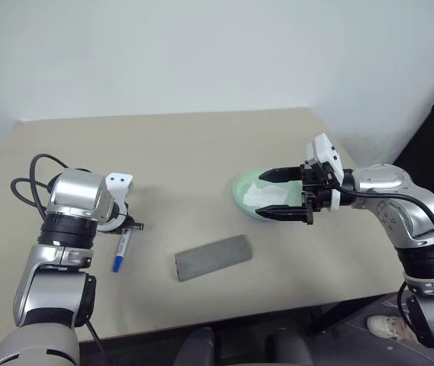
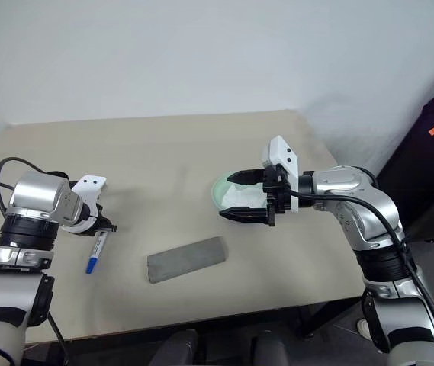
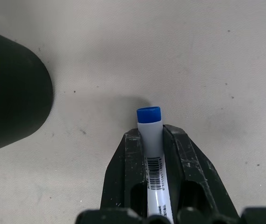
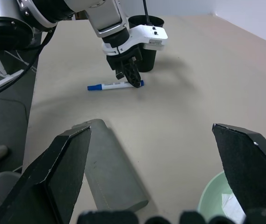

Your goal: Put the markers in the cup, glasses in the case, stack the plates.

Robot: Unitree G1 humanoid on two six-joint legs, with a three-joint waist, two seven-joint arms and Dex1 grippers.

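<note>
Gripped near one end by the left gripper [image 3: 154,140], the blue marker [image 1: 120,250] lies flat on the table [image 1: 201,152], long axis running six to twelve. Black cup [image 4: 146,29] stands just beyond, at about twelve. Right gripper [image 1: 289,195] hovers wide open over the green plate [image 1: 241,192], well apart.

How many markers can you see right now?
1. A blue-capped marker lies on the table beside the cup, gripped by the left hand. Another may be hidden.

The left gripper [image 3: 154,140] pinches a blue-capped marker [image 3: 151,135] between its black fingers [image 3: 129,163]. The black cup [image 3: 11,88] stands nearby on the beige table [image 3: 193,60].
</note>
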